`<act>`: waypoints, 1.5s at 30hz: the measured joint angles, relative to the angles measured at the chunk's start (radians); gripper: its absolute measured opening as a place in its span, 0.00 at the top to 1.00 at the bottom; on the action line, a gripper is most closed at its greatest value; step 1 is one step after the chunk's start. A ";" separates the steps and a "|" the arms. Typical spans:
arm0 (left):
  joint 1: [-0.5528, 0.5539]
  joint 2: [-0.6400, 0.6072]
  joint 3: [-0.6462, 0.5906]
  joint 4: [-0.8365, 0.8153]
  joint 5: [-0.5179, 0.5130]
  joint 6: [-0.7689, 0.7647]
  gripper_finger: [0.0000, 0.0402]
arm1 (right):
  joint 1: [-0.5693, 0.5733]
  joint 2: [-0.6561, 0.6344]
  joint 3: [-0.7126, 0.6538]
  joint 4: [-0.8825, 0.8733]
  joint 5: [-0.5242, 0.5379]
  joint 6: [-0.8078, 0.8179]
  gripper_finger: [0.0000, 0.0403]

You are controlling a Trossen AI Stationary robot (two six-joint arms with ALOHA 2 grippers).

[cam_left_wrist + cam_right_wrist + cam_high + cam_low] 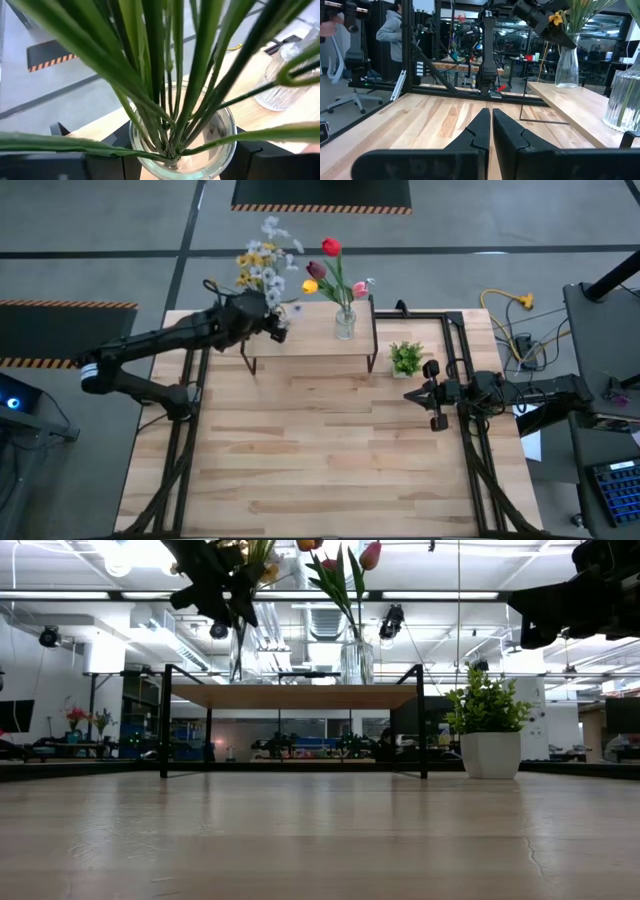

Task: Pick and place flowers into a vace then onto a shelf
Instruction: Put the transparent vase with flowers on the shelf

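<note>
A clear glass vase (210, 150) full of green stems stands at the left end of the shelf (310, 342). Its white and yellow blossoms (265, 265) lean past the shelf's far edge. My left gripper (275, 320) reaches in from the table's left and is shut on this vase, seen from the side in the right wrist view (567, 65). A second glass vase (345, 323) with red, pink and yellow tulips (330, 265) stands on its base at the shelf's right half. My right gripper (489, 112) is shut, holds nothing and waits above the table's right side (410, 395). My left gripper holds the vase near its rim (134, 145), pinched between the two fingers (75, 165), one on each side of the glass. It comes slanting down from the table's left, among the stems. The vase is upright, and its base (567, 85) looks to be on the shelf top.
A small bushy potted plant in a white pot (405, 358) stands on the table just right of the shelf (300, 695). Black frame rails (465, 380) run along the table's sides. The near half of the tabletop (330, 460) is bare wood. A person (392, 30) stands in the room beyond.
</note>
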State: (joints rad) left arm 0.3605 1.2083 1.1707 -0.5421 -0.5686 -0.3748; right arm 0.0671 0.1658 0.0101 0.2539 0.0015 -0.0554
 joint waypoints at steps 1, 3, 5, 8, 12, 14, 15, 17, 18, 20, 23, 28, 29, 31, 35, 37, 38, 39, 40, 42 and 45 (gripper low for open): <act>0.010 0.002 0.003 0.002 0.013 0.000 0.58 | 0.000 0.000 0.000 0.000 0.000 0.000 0.97; 0.025 0.004 0.005 0.002 0.024 0.000 0.58 | 0.000 0.000 0.000 0.000 0.000 0.001 0.97; 0.037 0.010 0.005 0.001 0.029 0.000 0.58 | 0.000 0.000 0.000 0.000 0.000 0.000 0.97; 0.051 0.018 0.004 0.000 0.043 0.000 0.58 | 0.000 0.000 0.000 0.000 0.000 -0.005 0.97; 0.062 0.039 0.004 0.000 0.045 -0.001 0.58 | 0.000 0.000 0.000 0.013 0.000 -0.006 0.97; 0.063 0.049 0.004 0.008 0.044 0.000 0.58 | 0.000 0.000 0.000 0.014 0.000 -0.008 0.97; 0.066 0.054 0.004 0.010 0.044 0.000 0.58 | 0.000 0.000 0.000 0.014 0.000 -0.008 0.97; 0.067 0.061 0.005 0.014 0.041 0.000 0.58 | 0.000 0.000 0.000 0.014 0.000 -0.009 0.97; 0.068 0.063 0.005 0.017 0.040 0.000 0.58 | 0.000 0.000 0.000 0.014 0.000 -0.008 0.97; 0.069 0.064 0.005 0.016 0.040 -0.001 0.58 | 0.000 0.000 0.000 0.014 0.000 -0.008 0.97; 0.068 0.063 0.006 0.011 0.041 -0.001 0.56 | 0.000 0.000 0.000 0.014 0.000 -0.008 0.97; 0.068 0.067 0.006 -0.013 0.054 0.000 0.41 | 0.000 0.000 0.000 0.014 0.000 -0.006 0.97; 0.068 0.066 0.006 -0.015 0.054 0.000 0.38 | 0.000 0.000 0.000 0.014 0.000 -0.005 0.97; 0.068 0.064 0.006 -0.008 0.052 0.000 0.34 | 0.000 0.000 0.000 0.014 0.000 -0.005 0.97; 0.068 0.065 0.006 -0.010 0.051 0.000 0.29 | 0.000 0.000 0.000 0.013 0.000 -0.005 0.97; 0.068 0.063 0.006 -0.010 0.051 0.000 0.29 | 0.000 0.000 0.000 0.013 0.000 -0.007 0.97; 0.068 0.062 0.006 -0.012 0.051 0.001 0.29 | 0.000 0.000 0.000 0.013 0.000 -0.008 0.97; 0.068 0.060 0.006 -0.015 0.050 0.008 0.29 | 0.000 0.000 0.000 0.013 0.000 -0.007 0.97; 0.068 0.056 0.006 -0.015 0.050 0.018 0.29 | 0.000 0.000 0.000 0.013 0.000 -0.007 0.97; 0.068 0.048 0.006 -0.014 0.046 0.028 0.28 | 0.000 0.000 0.000 0.013 0.000 -0.007 0.97; 0.068 0.038 0.006 -0.015 0.065 0.040 0.28 | 0.000 0.000 0.000 0.013 0.000 -0.005 0.97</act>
State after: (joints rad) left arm 0.4290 1.2465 1.1770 -0.5568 -0.5039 -0.3346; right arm 0.0669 0.1661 0.0097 0.2668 0.0013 -0.0601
